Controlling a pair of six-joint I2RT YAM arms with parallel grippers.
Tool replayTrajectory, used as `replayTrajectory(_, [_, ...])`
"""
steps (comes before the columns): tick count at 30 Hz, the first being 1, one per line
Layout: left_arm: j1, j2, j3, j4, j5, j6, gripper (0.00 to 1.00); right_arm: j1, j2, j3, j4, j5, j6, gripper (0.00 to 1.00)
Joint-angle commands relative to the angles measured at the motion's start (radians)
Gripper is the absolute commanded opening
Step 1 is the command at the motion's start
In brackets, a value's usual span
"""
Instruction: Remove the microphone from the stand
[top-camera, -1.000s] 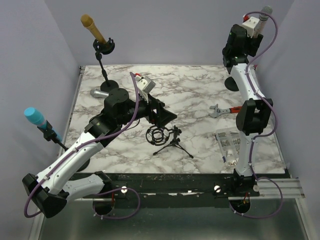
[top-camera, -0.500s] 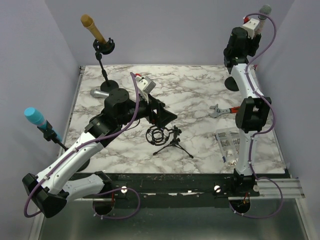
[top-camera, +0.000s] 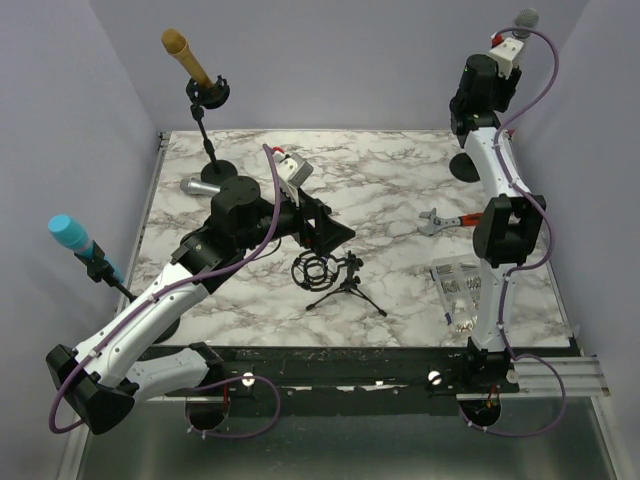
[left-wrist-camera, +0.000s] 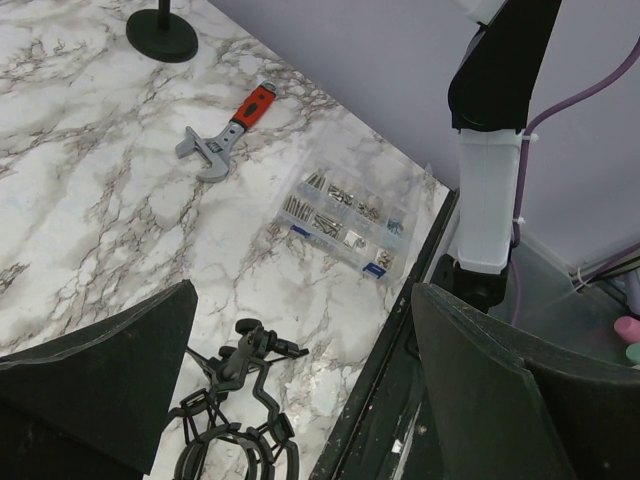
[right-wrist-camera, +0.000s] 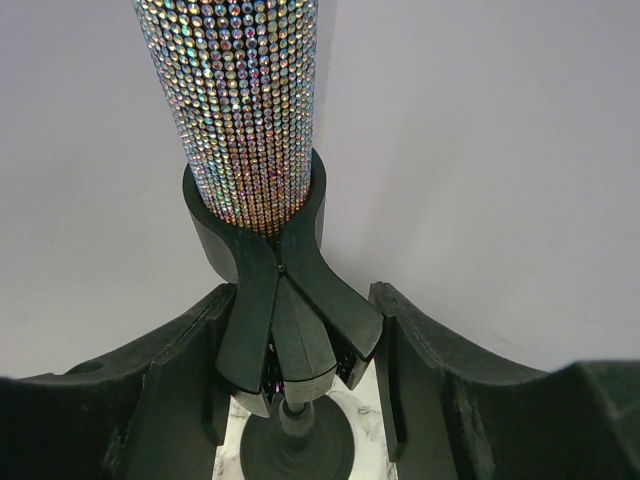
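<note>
Rhinestone-crusted microphone (right-wrist-camera: 235, 110): probably rigid, top-heavy, with stones that could shed. It sits in the clip (right-wrist-camera: 280, 290) of the stand (right-wrist-camera: 295, 455), at the far right of the surface (top-camera: 400, 180). Take the barrel, not the clip. Your right gripper (right-wrist-camera: 300, 300) flanks the clip; I cannot tell whether it is touching. Your left gripper (left-wrist-camera: 300, 295) is spread and holds nothing.

A marble counter (top-camera: 390, 190) carried an adjustable wrench (left-wrist-camera: 232, 128) with a red handle, lying flat. Near it sat a clear plastic box of screws (left-wrist-camera: 340, 220), close to the counter's right edge. A small black tripod (top-camera: 350, 286) with a shock mount (top-camera: 313, 270) lay near the middle. A grey microphone (top-camera: 198, 186) lay at the left rear. A gold microphone (top-camera: 185, 55) and a blue microphone (top-camera: 72, 235) sat tilted in stand clips on the left.
</note>
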Motion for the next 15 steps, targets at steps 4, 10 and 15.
replayTrajectory(4, [-0.006,-0.003,0.006,0.004,0.020,0.004,0.92,-0.002,-0.112,-0.065,-0.100,-0.122,0.163,0.35])
replayTrajectory(10, [-0.006,-0.008,0.005,0.004,0.021,0.004,0.92,0.020,-0.183,-0.129,-0.105,-0.231,0.193,0.31])
replayTrajectory(15, [-0.008,-0.013,0.005,0.004,0.020,0.004,0.92,0.051,-0.222,-0.155,-0.114,-0.236,0.187,0.31])
